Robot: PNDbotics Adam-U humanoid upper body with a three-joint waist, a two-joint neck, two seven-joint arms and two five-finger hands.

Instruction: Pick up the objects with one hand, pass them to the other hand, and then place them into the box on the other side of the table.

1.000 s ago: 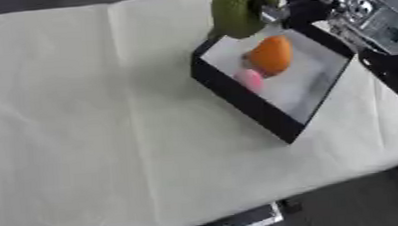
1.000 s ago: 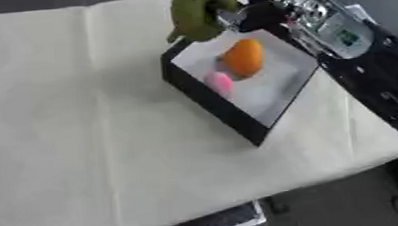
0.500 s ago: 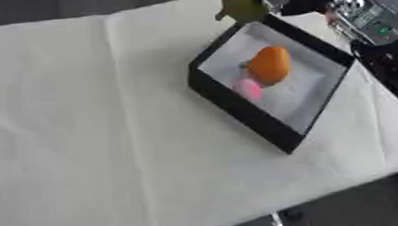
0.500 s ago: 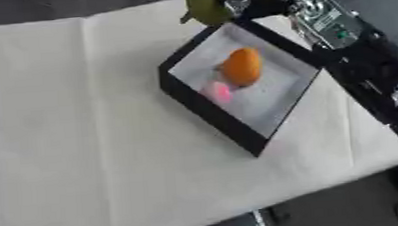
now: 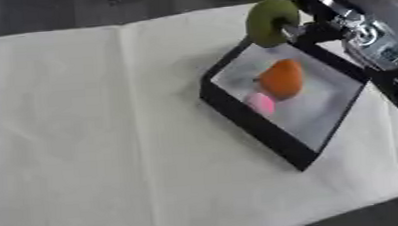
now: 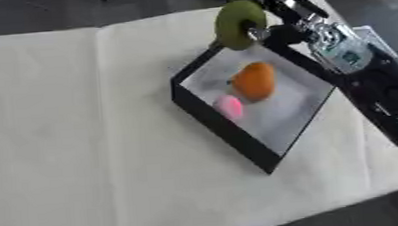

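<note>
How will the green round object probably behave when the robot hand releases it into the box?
The green object looks rounded, so it may roll on the box's smooth floor. The raised black walls should likely contain it. It may bump the orange object lying below.

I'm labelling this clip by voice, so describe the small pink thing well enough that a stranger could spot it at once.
Find the black-walled box on the right side of the cream-covered table. On its pale floor lie two things: the pink object sits at the nearer side, touching the larger orange object. It is the smaller one and the only pink thing.
</note>
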